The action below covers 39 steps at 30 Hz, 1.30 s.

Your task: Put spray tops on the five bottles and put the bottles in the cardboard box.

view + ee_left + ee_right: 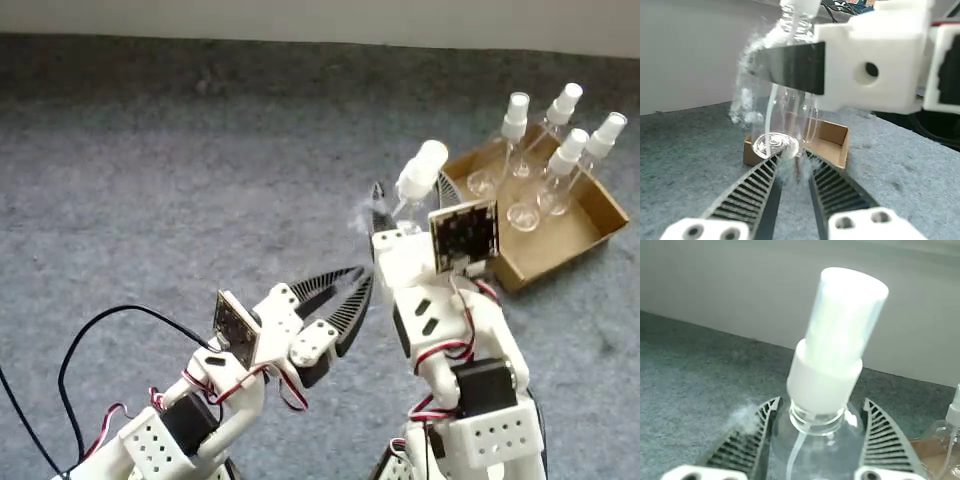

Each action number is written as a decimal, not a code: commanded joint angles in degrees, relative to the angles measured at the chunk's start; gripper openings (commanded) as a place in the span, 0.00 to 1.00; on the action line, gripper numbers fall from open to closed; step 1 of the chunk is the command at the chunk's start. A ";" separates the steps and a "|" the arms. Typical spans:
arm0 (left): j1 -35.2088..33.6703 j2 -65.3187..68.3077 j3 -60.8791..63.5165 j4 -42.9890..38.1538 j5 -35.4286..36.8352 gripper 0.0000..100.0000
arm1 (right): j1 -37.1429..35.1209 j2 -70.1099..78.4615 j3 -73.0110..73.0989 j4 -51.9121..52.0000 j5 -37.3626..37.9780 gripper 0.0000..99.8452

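Note:
My right gripper (410, 205) is shut on a clear bottle (418, 172) with a white spray top, held upright just left of the cardboard box (560, 250). In the right wrist view the bottle (835, 370) stands between the ribbed fingers of that gripper (821, 405). My left gripper (366, 275) is narrowly open, and its tips sit just short of the bottle's base. In the left wrist view those tips (791, 157) lie under the bottle (790, 110), with the box (832, 137) behind. Several capped bottles (545, 150) stand in the box.
Grey carpet covers the table, with open room to the left and the rear. The box sits at the right, near the pale back wall. A black cable (90, 340) loops beside the left arm's base. One boxed bottle (952, 415) shows in the right wrist view.

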 commanded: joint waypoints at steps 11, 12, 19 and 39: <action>4.18 -0.75 0.66 -0.18 0.26 0.01 | -7.60 14.81 -13.32 -0.04 -16.26 0.18; 4.18 -0.75 0.66 -0.18 0.26 0.01 | -9.01 14.55 -13.32 0.13 -16.44 0.18; -0.57 -0.66 0.57 -0.26 0.35 0.01 | -17.63 10.15 -13.32 0.22 -16.26 0.18; -7.52 -0.13 0.66 -4.48 0.62 0.01 | -17.89 8.84 -13.41 7.52 -13.10 0.18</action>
